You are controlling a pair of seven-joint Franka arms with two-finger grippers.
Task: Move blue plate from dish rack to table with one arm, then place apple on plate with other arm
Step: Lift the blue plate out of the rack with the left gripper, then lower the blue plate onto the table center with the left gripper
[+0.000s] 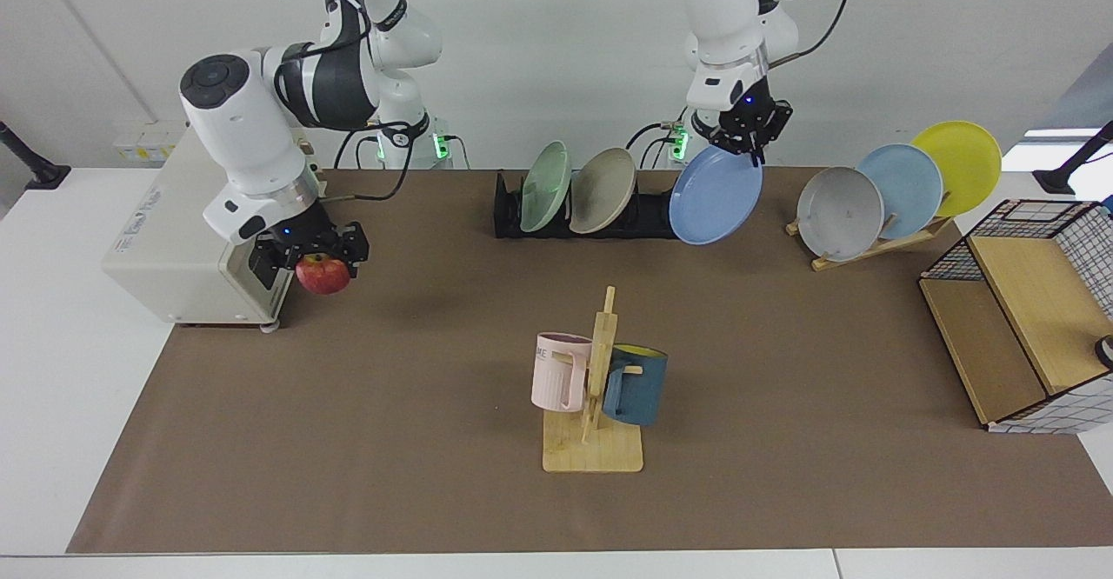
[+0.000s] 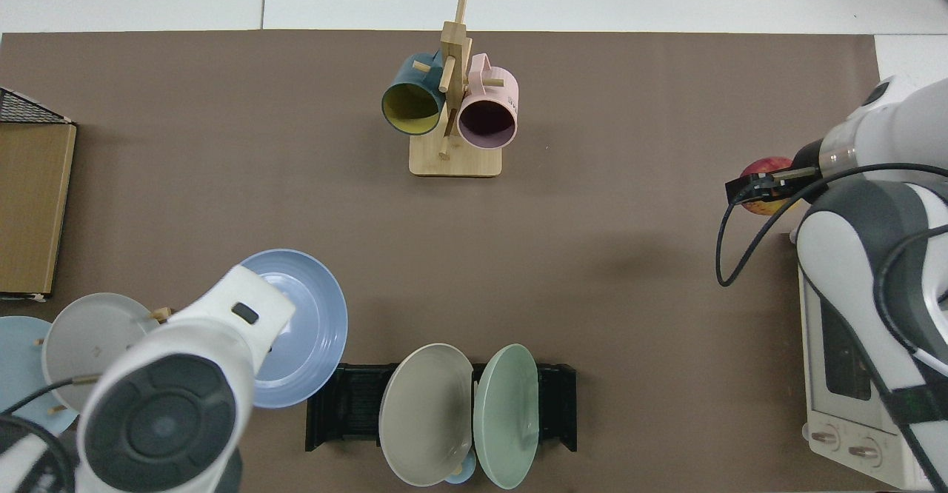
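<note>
The blue plate (image 1: pixel 716 195) hangs tilted in the air, out of the dish rack (image 1: pixel 649 216) and just beside its right end. My left gripper (image 1: pixel 739 146) is shut on the plate's top rim. In the top view the plate (image 2: pixel 311 330) shows beside the rack (image 2: pixel 341 404), and the arm hides the gripper. The apple (image 1: pixel 323 273) is held above the brown mat of the table (image 1: pixel 417 440), in front of a white appliance. My right gripper (image 1: pixel 315 257) is shut on it from above. In the top view the apple (image 2: pixel 766 173) sits at the right edge.
A green plate (image 1: pixel 546 186) and a beige plate (image 1: pixel 603 189) stay in the black rack. A wooden mug stand (image 1: pixel 594 388) holds two mugs mid-mat. A wooden rack (image 1: pixel 878 244) with three plates, a wire basket (image 1: pixel 1017 336) and the white appliance (image 1: pixel 165 231) line the sides.
</note>
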